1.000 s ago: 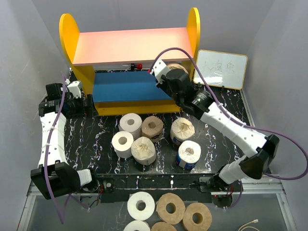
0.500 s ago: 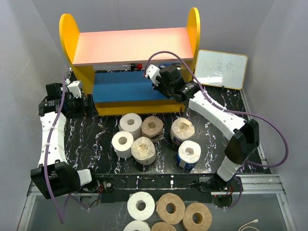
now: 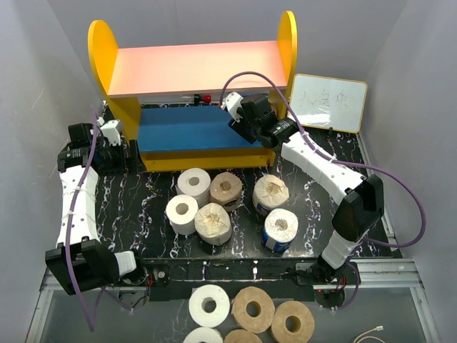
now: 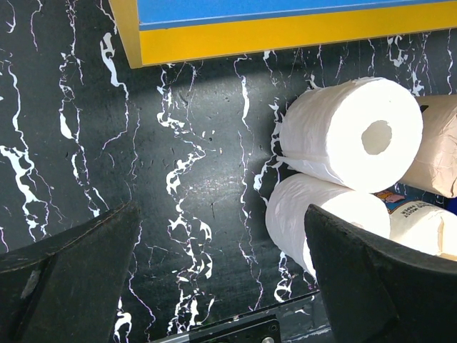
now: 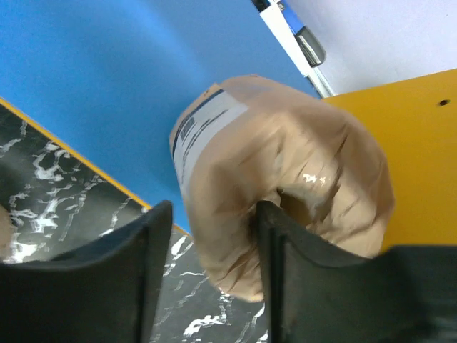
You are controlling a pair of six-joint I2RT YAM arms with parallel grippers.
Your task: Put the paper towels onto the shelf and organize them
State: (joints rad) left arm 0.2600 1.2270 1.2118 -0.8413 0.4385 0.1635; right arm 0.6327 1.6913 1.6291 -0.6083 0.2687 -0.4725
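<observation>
As viewed from the right wrist, let go between the opening black fingers (image 5: 143, 286) of the right gripper (image 5: 214, 214): a tan cylindrical paper towel roll in crinkled clear wrap (image 5: 228, 157). One finger clear of the outer wrap, the other at the hollow core. Let go at the right end of the blue lower board (image 5: 86, 86) of the big two-level shelf with yellow rounded sides (image 5: 421, 143), just beside the right panel. Resting on the board. Behind, a slim white marker (image 5: 289, 32) along the board's back edge.

From the left wrist, the left gripper (image 4: 221, 211) with both dark fingers spread wide, gripping nothing, above a black tabletop veined in white like marble (image 4: 143, 143). Ahead, the shelf's yellow front edge. Off to the right, one plain white roll (image 4: 343, 136) touching a second plain white roll (image 4: 314, 214).

From above, left arm folded along the table's left side. Right arm stretched to the shelf's right end, the roll hidden beneath the gripper head. In front of the shelf, six loose rolls on the tabletop: the two white ones at left, a tan roll (image 3: 226, 189) and a tan wrapped roll (image 3: 213, 223) beside them, then to the right another tan wrapped roll (image 3: 271, 194) and a white roll in blue wrap (image 3: 281, 229). Right of the shelf, a small whiteboard with handwriting (image 3: 328, 102).
</observation>
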